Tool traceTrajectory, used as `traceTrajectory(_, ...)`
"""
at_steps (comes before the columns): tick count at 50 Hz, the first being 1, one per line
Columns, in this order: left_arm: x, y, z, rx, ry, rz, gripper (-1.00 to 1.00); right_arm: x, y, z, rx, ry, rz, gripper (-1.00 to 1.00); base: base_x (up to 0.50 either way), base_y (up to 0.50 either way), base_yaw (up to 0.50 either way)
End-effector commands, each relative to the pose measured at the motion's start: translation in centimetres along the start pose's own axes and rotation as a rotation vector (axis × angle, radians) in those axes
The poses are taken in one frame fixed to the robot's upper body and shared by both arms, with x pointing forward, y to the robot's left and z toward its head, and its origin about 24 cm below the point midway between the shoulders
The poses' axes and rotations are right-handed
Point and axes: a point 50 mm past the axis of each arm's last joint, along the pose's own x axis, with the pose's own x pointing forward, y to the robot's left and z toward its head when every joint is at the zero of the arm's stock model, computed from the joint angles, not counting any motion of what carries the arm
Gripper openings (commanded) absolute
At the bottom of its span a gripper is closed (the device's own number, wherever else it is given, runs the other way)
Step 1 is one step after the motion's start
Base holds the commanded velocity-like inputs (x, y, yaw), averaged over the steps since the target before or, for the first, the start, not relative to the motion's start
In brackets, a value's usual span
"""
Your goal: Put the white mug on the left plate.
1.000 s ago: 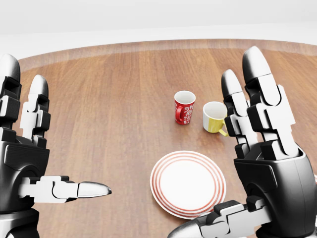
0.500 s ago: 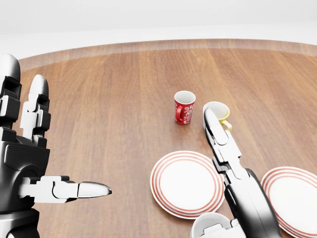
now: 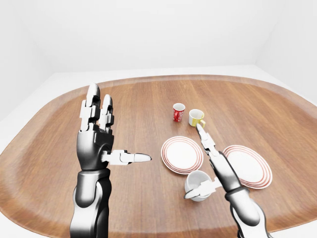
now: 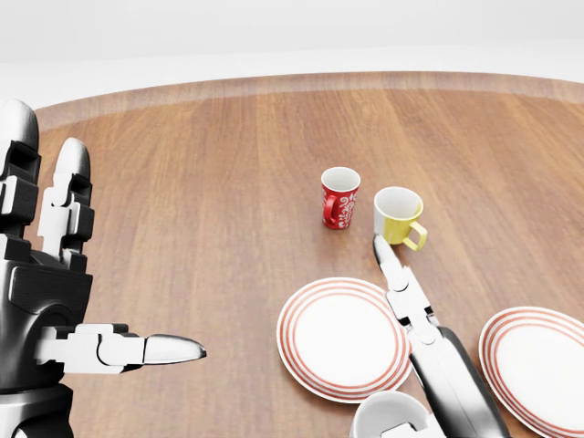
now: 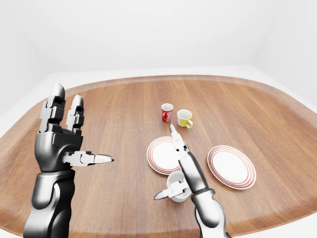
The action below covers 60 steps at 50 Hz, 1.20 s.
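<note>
White walls and a pale floor surround a broad oval wooden table where the robot works. Near the table's lower edge in the left-eye view stands the white mug, upright on bare wood just below the left plate, not on it. The right hand lies beside the mug with its fingers stretched straight toward the top of the view and its thumb reaching across the mug's near side; nothing is grasped, and whether the thumb touches the mug cannot be told. The head view catches only the mug's rim at its bottom edge, while both eye views show the whole cup and the forearm behind it.

Two red-ringed plates sit side by side: the left plate just above the mug, the right plate beyond the right arm. The head view cuts off the right plate at its edge; the eye views show it whole. Higher up, well apart from the plates, a red patterned mug and a yellow mug stand close together, the yellow one's handle turned toward the view's lower right.

At the views' left, the left hand is raised above the table, fingers upright and spread, thumb pointing right, holding nothing. Only the eye views show much of its forearm.
</note>
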Motion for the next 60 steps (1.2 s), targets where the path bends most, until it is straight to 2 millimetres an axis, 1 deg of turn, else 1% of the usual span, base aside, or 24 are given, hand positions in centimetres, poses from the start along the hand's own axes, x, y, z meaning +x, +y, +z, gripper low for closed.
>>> traceTrajectory(1,0.0,0.0,0.0,0.000,0.001,-0.001,1.00,-0.5,0.3,-2.0,-0.142,0.125,0.015,1.00,0.00,0.00,0.00)
traceTrajectory(7,0.0,0.0,0.0,0.000,0.000,-0.002,1.00,-0.6,0.4,-2.8,-0.159,0.171,0.018,1.00,0.00,0.00,0.00)
traceTrajectory(27,0.0,-0.1,0.0,0.000,0.000,-0.002,1.00,-0.7,0.9,-3.5,-0.282,0.229,0.051,1.00,0.00,0.00,0.00)
traceTrajectory(37,-0.1,0.0,-0.1,0.000,0.005,-0.002,1.00,-0.3,1.1,-3.9,-0.351,0.250,0.068,1.00,0.00,0.00,0.00)
traceTrajectory(53,0.0,0.0,0.0,-0.001,-0.002,0.000,1.00,0.4,2.0,-4.2,-0.402,0.253,0.125,1.00,0.00,0.00,0.00)
traceTrajectory(60,0.1,0.1,0.1,-0.001,-0.004,0.002,1.00,0.8,2.6,-5.2,-0.407,0.278,0.149,1.00,0.00,0.00,0.00)
